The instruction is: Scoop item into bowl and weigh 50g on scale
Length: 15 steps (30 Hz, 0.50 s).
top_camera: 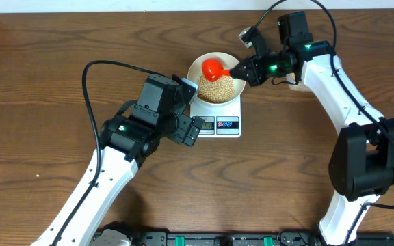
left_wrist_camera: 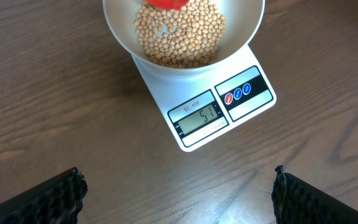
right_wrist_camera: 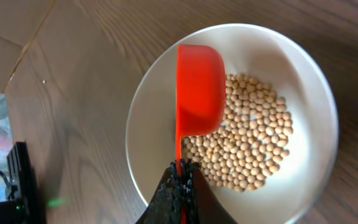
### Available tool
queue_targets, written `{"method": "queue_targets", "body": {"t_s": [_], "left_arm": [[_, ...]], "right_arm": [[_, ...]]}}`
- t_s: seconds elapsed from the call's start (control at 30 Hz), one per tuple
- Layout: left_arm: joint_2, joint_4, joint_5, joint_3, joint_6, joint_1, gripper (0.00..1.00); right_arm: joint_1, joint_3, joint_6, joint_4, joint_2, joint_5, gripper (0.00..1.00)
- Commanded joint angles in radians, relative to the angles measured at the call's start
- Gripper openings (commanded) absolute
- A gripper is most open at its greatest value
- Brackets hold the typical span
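Overhead, I see the bowl [top_camera: 193,74] sitting on the far half of the scale [top_camera: 219,125], near the middle of the table [top_camera: 46,82]. The beans [top_camera: 217,90] are heaped toward the bowl's near side. My right gripper [top_camera: 241,70] reaches in from the right, clamped on the handle of a red scoop [top_camera: 214,68] whose cup hangs over the bowl's far left. My left gripper [top_camera: 194,130] hovers just left of the scale's near edge, carrying nothing.

In the left wrist view, its fingers [left_wrist_camera: 48,199] stand wide apart at the bottom corners, with only bare wood between them. The display [left_wrist_camera: 202,117] shows what I take for 51, though the digits are small and slanted.

In the right wrist view, the jaws pinch the thin handle tight. The cup is turned with its back to the camera, so I cannot tell whether any beans remain in it. The beans are small, round, smooth and tan-yellow, and they lie in a shallow layer that leaves the white floor under the scoop bare.

I judge them light, hard and slick, so they are apt to roll and bounce. Fingers are the wrong way to take them. The scoop is the right way, held by its handle and lifting only a few at a time. The bowl looks loose on the scale, so any nudge would likely upset the reading.
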Motion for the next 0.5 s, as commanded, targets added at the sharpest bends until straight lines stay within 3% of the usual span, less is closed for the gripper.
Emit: {"method": "queue_targets", "body": {"t_s": [0.0, 0.3, 0.47], "left_arm": [[-0.002, -0.002, 0.005, -0.004, 0.01, 0.003, 0.97], [-0.002, -0.002, 0.005, -0.004, 0.01, 0.003, 0.97], [-0.002, -0.002, 0.005, -0.004, 0.01, 0.003, 0.97]], "right_arm": [[-0.008, -0.001, 0.012, -0.002, 0.015, -0.024, 0.01], [-0.002, -0.001, 0.027, 0.0, 0.015, 0.085, 0.01], [0.029, -0.001, 0.031, 0.003, 0.015, 0.243, 0.01]]}}
